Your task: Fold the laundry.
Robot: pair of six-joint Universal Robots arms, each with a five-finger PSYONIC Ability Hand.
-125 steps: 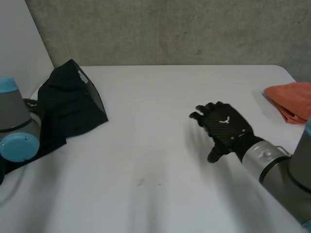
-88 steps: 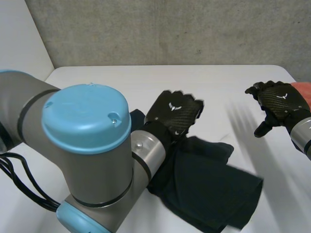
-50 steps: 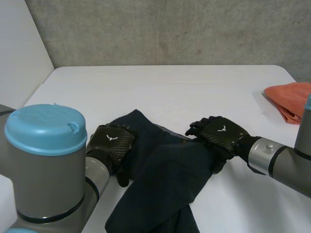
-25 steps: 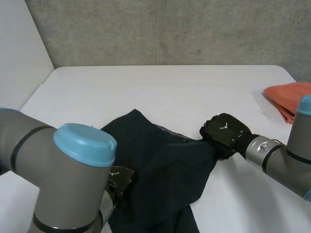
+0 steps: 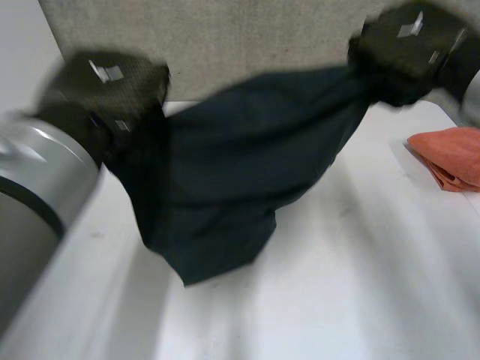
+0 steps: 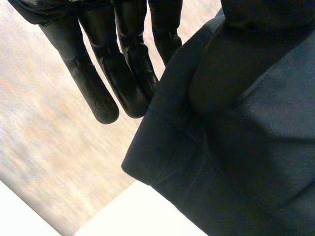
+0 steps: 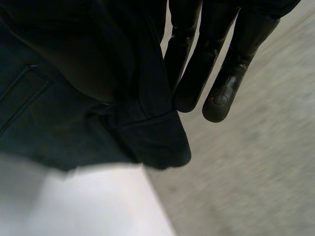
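A dark navy garment (image 5: 232,172) hangs spread in the air above the white table (image 5: 360,292), stretched between my two raised hands. My left hand (image 5: 105,82) grips its upper left corner, and my right hand (image 5: 409,41) grips its upper right corner. The lower part of the cloth dangles toward the table. In the left wrist view, the hemmed edge of the garment (image 6: 231,128) runs beside my left hand's fingers (image 6: 123,73), pinched near the palm. The right wrist view shows the garment (image 7: 74,83) bunched and pinched beside my right hand's fingers (image 7: 216,69).
A folded orange cloth (image 5: 450,157) lies at the right edge of the table. A grey concrete wall (image 5: 247,37) stands behind the table. My left arm (image 5: 37,195) rises at the near left.
Both hands closed on the garment's edges and lifted it off the table. It now hangs stretched between them, high in front of the wall.
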